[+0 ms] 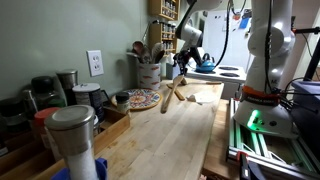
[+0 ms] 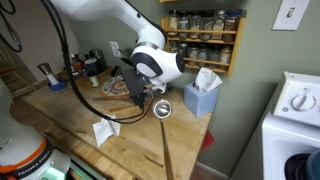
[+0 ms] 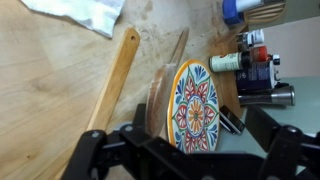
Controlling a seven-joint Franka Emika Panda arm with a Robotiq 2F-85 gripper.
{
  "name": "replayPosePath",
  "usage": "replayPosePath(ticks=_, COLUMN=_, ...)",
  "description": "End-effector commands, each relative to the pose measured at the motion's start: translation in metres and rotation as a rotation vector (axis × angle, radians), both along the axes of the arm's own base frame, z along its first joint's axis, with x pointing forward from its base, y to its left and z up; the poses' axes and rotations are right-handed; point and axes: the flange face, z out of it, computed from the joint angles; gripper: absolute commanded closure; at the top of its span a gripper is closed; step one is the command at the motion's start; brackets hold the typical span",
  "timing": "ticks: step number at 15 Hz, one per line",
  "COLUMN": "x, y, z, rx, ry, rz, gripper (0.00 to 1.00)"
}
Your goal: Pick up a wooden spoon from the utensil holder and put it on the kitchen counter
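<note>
The cream utensil holder [image 1: 148, 73] stands at the wall with several utensils in it. A long pale wooden spoon [image 3: 113, 78] lies flat on the light-wood kitchen counter [image 3: 50, 80]. In an exterior view it shows as a slanted pale stick [image 1: 170, 97] below my gripper. A darker, shorter wooden utensil [image 3: 172, 60] is next to it. My gripper [image 3: 190, 142] hovers just above them, fingers spread wide with a wooden spoon's head between them. It also shows in both exterior views [image 1: 181, 72] [image 2: 138, 98]. The holder is hidden in the wrist view.
A colourful patterned plate [image 3: 195, 105] [image 1: 143, 99] lies beside the spoon. A steel-lidded glass jar [image 1: 72, 140] stands near the camera. A white cloth [image 2: 105, 130] and a blue tissue box [image 2: 200, 98] sit on the counter [image 2: 70, 115]. Small bottles [image 3: 255, 65] stand by the wall.
</note>
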Motion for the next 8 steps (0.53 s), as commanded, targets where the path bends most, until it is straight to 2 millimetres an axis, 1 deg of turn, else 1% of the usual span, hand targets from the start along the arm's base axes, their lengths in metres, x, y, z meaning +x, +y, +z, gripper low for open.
replayPosePath(ticks=1, x=-0.019, y=0.02, z=0.032, rx=-0.127, ry=0.038, rz=-0.073, gripper=0.0)
replayPosePath(ticks=3, x=-0.021, y=0.025, z=0.047, rx=-0.177, ry=0.049, rz=-0.093, gripper=0.0)
replayPosePath(ticks=5, x=-0.021, y=0.029, z=0.055, rx=-0.203, ry=0.065, rz=-0.097, gripper=0.0)
replayPosePath(ticks=8, x=-0.018, y=0.025, z=0.055, rx=-0.237, ry=0.09, rz=-0.13, gripper=0.0)
